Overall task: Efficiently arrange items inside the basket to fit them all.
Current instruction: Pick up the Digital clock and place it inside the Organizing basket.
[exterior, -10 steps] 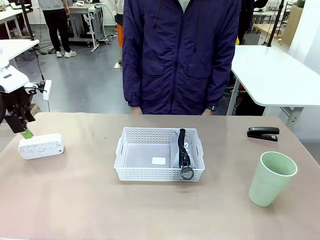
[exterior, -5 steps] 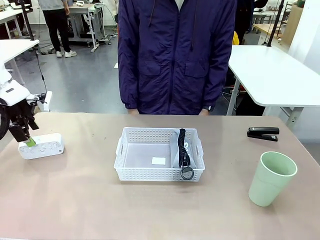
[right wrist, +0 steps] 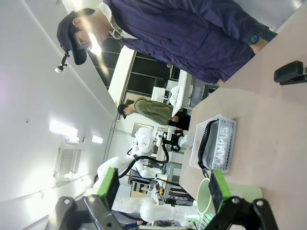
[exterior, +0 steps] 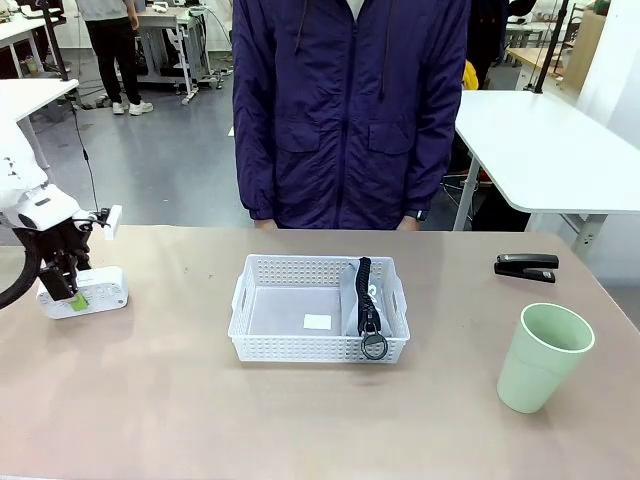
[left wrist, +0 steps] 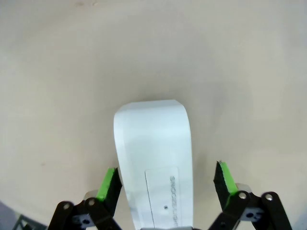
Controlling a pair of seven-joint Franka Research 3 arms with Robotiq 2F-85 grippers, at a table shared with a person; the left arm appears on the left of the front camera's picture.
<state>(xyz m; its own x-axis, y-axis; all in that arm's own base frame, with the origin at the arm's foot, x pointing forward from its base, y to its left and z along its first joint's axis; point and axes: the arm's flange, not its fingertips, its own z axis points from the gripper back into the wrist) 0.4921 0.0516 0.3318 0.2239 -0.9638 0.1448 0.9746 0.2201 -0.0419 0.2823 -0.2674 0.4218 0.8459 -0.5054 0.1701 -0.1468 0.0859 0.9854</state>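
Right, my left gripper [left wrist: 167, 182] is down at the small white box [exterior: 88, 292] near the left edge of the table [exterior: 200, 410]. Its fingers are spread wide with the box between them. One green pad [left wrist: 109, 183] sits just beside the box's side; the other stands apart from it. My right gripper [right wrist: 163, 189] is spread too, gripping nothing. The white basket [exterior: 300, 268] sits mid-table, with the grey CAMPUS pouch [exterior: 362, 295] on edge along its right wall. The black stapler [exterior: 527, 267] and pale green cup [exterior: 542, 357] stand on the table's right side, outside the basket.
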